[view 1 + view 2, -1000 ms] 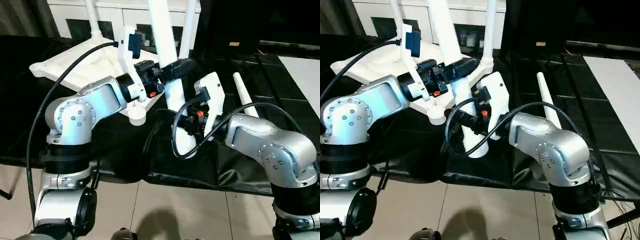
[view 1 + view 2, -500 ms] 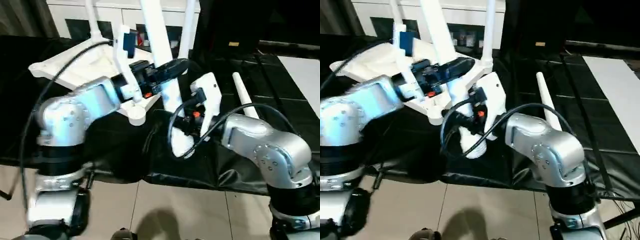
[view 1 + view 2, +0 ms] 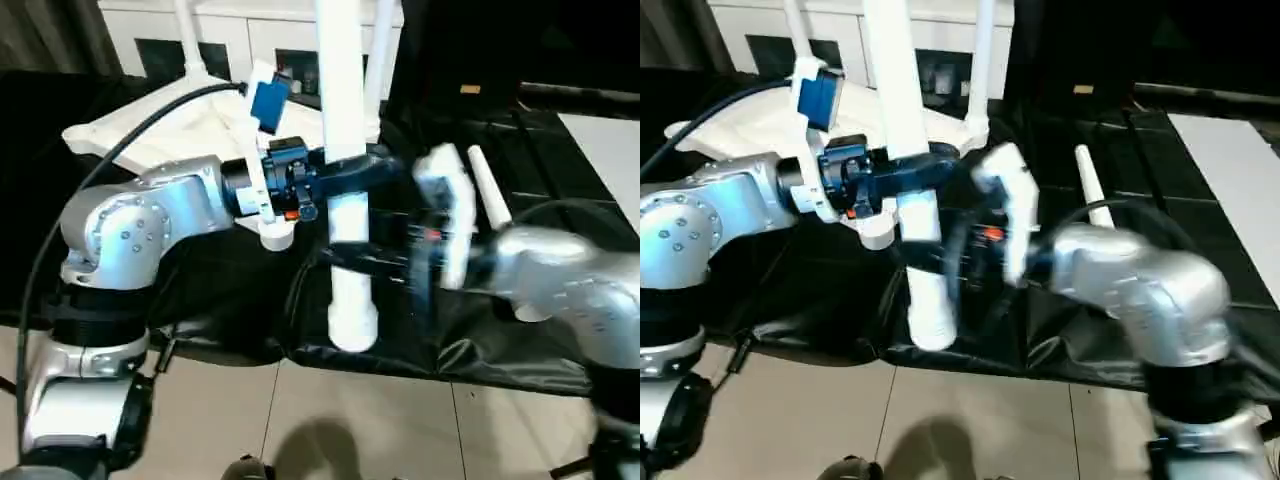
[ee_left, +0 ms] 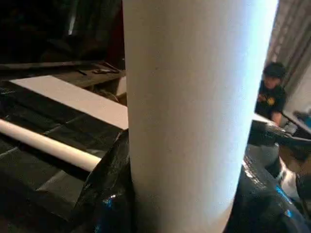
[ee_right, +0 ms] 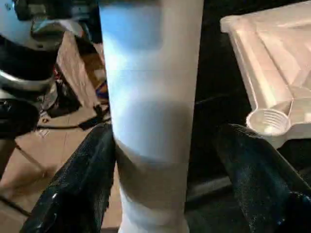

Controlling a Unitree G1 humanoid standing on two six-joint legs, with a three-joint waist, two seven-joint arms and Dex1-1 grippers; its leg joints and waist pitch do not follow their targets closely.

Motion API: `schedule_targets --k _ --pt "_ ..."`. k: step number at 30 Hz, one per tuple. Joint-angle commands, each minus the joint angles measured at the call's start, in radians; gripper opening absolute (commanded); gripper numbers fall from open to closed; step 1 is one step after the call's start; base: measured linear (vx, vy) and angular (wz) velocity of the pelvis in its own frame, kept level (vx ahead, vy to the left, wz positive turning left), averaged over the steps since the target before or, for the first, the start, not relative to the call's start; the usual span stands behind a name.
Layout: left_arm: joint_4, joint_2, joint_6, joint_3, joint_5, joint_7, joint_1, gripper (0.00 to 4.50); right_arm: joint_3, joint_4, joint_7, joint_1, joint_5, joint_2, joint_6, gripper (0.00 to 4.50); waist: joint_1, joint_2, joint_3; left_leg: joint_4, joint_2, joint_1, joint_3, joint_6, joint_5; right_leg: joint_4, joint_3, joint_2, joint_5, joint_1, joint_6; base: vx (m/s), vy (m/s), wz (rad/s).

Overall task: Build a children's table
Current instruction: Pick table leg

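Observation:
The white tabletop (image 3: 165, 135) lies upside down on the black-covered bench, and two legs (image 3: 186, 35) stand in its far sockets. My left gripper (image 3: 345, 178) is shut on a thick white leg (image 3: 340, 90), holding it nearly upright with its wide end (image 3: 353, 325) near the bench's front edge. My right gripper (image 5: 163, 179) is open, its fingers (image 5: 255, 179) spread on either side of the leg's lower part, one with a clear gap. An empty corner socket (image 5: 266, 122) faces up beside the held leg. Another leg (image 3: 485, 190) lies loose on the bench to the right.
A white cabinet (image 3: 225, 35) with dark glass doors stands behind the bench. A white sheet (image 3: 605, 140) lies at the far right. Tiled floor (image 3: 330, 420) runs below the bench's front edge. A person (image 4: 272, 92) stands in the background of the left wrist view.
My right gripper has opened off the leg's lower part and its arm has swung to the right. My left gripper has tilted the leg more upright.

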State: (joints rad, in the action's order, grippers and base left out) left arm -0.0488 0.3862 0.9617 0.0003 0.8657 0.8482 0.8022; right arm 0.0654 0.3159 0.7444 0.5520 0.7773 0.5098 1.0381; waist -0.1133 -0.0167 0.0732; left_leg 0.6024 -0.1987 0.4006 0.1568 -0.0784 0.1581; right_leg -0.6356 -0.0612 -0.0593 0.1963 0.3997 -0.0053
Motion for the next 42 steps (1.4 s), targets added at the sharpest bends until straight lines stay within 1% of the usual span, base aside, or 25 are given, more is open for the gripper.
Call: schedule_targets --k 1,3,5,9,13,20,21,29,35,36,39,42 --pt "-0.004 0.009 -0.008 -0.004 -0.001 0.03 0.03 1.81 0.01 0.0 0.004 0.006 -0.016 0.015 0.001 3.39 -0.003 0.002 -0.081 -0.06 -0.016 -0.021 0.003 -0.035 0.122 0.075 0.046 -0.064 0.153 -0.056 -0.148 0.0 0.0 0.0" --pt "-0.008 0.017 -0.008 -0.007 0.0 0.051 0.031 1.81 0.033 -0.003 0.019 -0.003 -0.025 0.021 -0.005 3.39 -0.002 0.002 -0.081 -0.059 -0.017 -0.021 0.003 -0.032 0.119 0.074 0.045 -0.064 0.146 -0.055 -0.159 0.0 0.0 0.0" --pt "-0.009 0.02 -0.011 -0.01 -0.001 0.061 0.03 1.81 0.04 -0.004 0.023 -0.005 -0.03 0.023 -0.009 3.39 -0.002 0.001 -0.081 -0.058 -0.017 -0.021 0.003 -0.029 0.119 0.073 0.045 -0.064 0.14 -0.055 -0.168 0.0 0.0 0.0" --pt "-0.007 0.025 -0.022 -0.017 -0.006 0.084 0.029 1.81 0.06 -0.002 0.038 -0.011 -0.039 0.028 -0.019 3.39 -0.001 0.002 -0.08 -0.059 -0.018 -0.022 0.003 -0.029 0.126 0.073 0.045 -0.065 0.148 -0.055 -0.171 0.0 0.0 0.0" --pt "-0.004 0.027 -0.029 -0.021 -0.008 0.106 0.03 1.81 0.081 0.005 0.045 -0.018 -0.047 0.029 -0.028 3.39 -0.003 -0.001 -0.08 -0.059 -0.018 -0.022 0.003 -0.029 0.132 0.074 0.046 -0.065 0.152 -0.054 -0.173 0.0 0.0 0.0" --pt "0.004 0.022 -0.037 -0.024 -0.013 0.124 0.034 1.81 0.096 0.008 0.042 -0.028 -0.049 0.014 -0.031 3.39 -0.002 -0.001 -0.08 -0.058 -0.018 -0.022 0.003 -0.029 0.134 0.074 0.045 -0.064 0.149 -0.055 -0.177 0.0 0.0 0.0" --pt "0.006 0.02 -0.038 -0.023 -0.013 0.125 0.035 1.81 0.099 0.008 0.044 -0.03 -0.051 0.011 -0.033 3.39 -0.003 -0.003 -0.081 -0.058 -0.018 -0.022 0.003 -0.03 0.135 0.073 0.045 -0.065 0.145 -0.055 -0.179 0.0 0.0 0.0" --pt "0.012 0.02 -0.044 -0.026 -0.019 0.142 0.038 1.81 0.119 0.011 0.049 -0.043 -0.054 0.005 -0.04 3.39 -0.003 0.0 -0.081 -0.058 -0.018 -0.022 0.003 -0.03 0.136 0.073 0.045 -0.065 0.149 -0.055 -0.179 0.0 0.0 0.0" --pt "0.008 0.015 -0.043 -0.027 -0.017 0.146 0.036 1.81 0.126 0.012 0.048 -0.046 -0.061 -0.008 -0.045 3.39 -0.003 -0.002 -0.081 -0.058 -0.018 -0.022 0.002 -0.03 0.139 0.073 0.045 -0.065 0.154 -0.055 -0.181 0.0 0.0 0.0" --pt "0.008 0.016 -0.042 -0.028 -0.017 0.148 0.036 1.81 0.126 0.011 0.047 -0.046 -0.061 -0.011 -0.046 3.11 -0.003 -0.003 -0.081 -0.058 -0.018 -0.022 0.002 -0.031 0.14 0.072 0.045 -0.065 0.153 -0.054 -0.181 0.0 0.0 0.0" --pt "0.008 0.016 -0.042 -0.03 -0.02 0.154 0.035 1.81 0.123 0.006 0.043 -0.045 -0.058 -0.019 -0.052 2.99 -0.003 -0.003 -0.081 -0.058 -0.019 -0.023 0.002 -0.033 0.146 0.073 0.045 -0.066 0.159 -0.054 -0.179 0.0 0.0 0.0" --pt "0.008 0.016 -0.041 -0.03 -0.02 0.155 0.035 1.81 0.12 0.005 0.043 -0.045 -0.056 -0.021 -0.053 2.57 -0.003 -0.003 -0.081 -0.058 -0.019 -0.023 0.001 -0.036 0.156 0.073 0.045 -0.065 0.168 -0.054 -0.177 0.0 0.0 0.0"
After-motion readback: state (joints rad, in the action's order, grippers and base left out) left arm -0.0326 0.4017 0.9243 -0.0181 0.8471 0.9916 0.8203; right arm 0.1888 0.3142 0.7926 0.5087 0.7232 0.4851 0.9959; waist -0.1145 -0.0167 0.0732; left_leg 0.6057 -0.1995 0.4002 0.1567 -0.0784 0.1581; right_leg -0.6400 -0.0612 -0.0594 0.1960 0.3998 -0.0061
